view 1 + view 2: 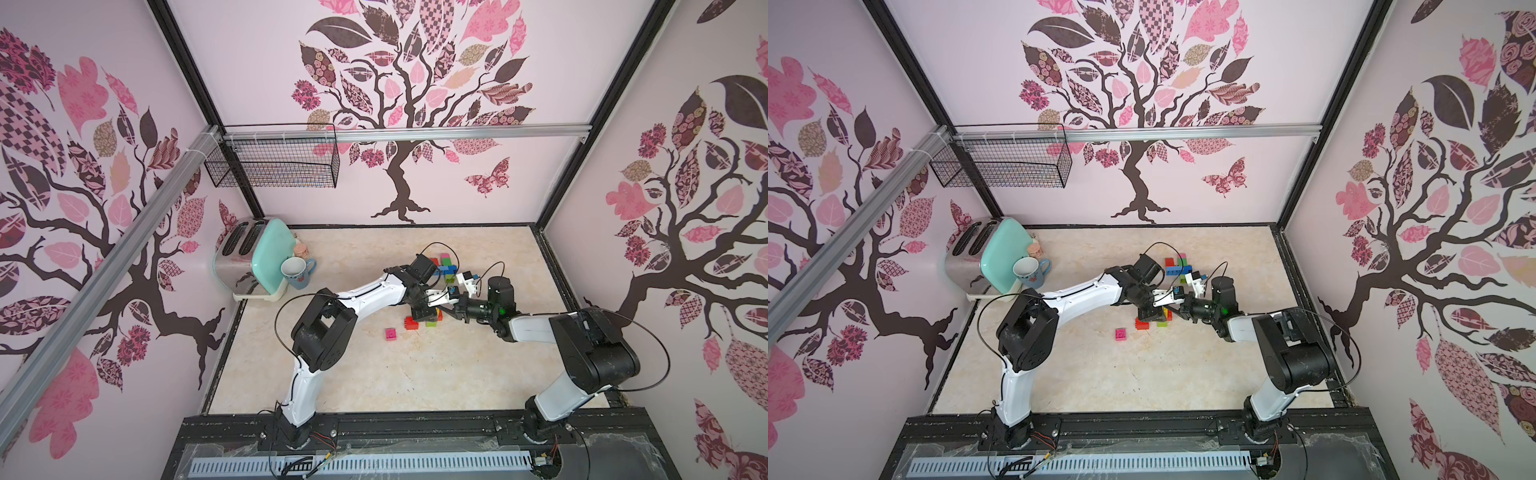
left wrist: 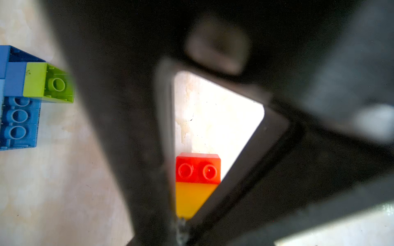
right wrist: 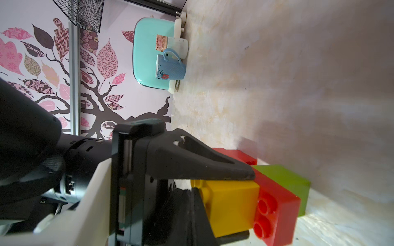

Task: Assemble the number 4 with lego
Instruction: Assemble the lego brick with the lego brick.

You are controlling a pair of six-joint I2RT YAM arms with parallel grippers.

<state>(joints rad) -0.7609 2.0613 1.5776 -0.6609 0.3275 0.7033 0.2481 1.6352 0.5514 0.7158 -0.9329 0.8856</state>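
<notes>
Plainly, mid-way across the pale marbled counter [image 1: 415, 374], the left hand [image 3: 250, 205] straddles the chunky yellow studded plastic brick [image 3: 230, 204] seated on the red studded plastic brick [image 3: 277, 213], gripping or loosened we cannot tell, the right hand [image 1: 445, 309] clenched alongside, so we fear a sticky retreat could unseat that yellow piece.

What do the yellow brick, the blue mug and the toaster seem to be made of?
The yellow brick looks like moulded plastic, smooth and slightly glossy: even colour, rounded stud. The blue mug is probably glazed ceramic: thick wall, painted flower. The toaster has a glossy mint side, plastic or enamel, and a top like brushed metal, which reflects light.
</notes>
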